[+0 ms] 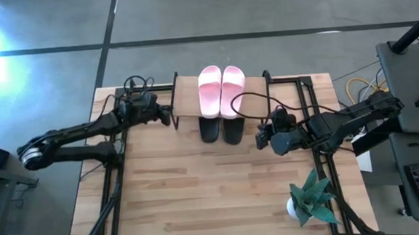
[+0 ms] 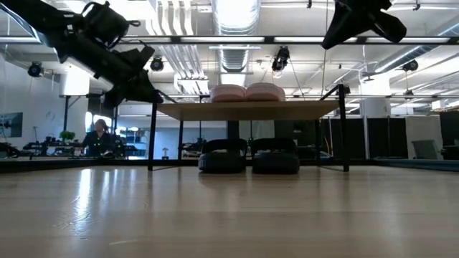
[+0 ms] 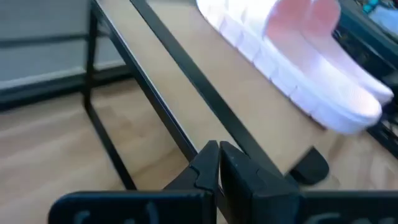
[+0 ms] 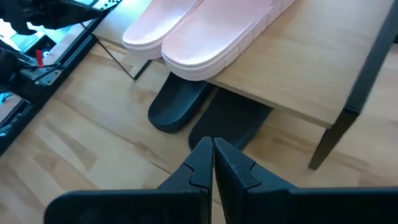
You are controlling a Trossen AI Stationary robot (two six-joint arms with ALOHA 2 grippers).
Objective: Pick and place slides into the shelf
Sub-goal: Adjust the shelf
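A wide stretch of bare wooden bench [image 1: 200,198] lies open in the foreground, with a small potted plant [image 1: 311,199] at its near right corner. Farther back, the right tool [image 1: 263,137] hangs just right of the shelf, fingers pressed together and empty. The left tool [image 1: 167,116] hangs by the shelf's left end, also closed and empty. The shelf [image 1: 186,97], a light plank on thin black wire legs, stands at the far edge. Two black slides [image 1: 221,129] sit side by side underneath it, heels poking forward. Two pale pink slides [image 1: 221,90] with wide straps rest side by side on top.
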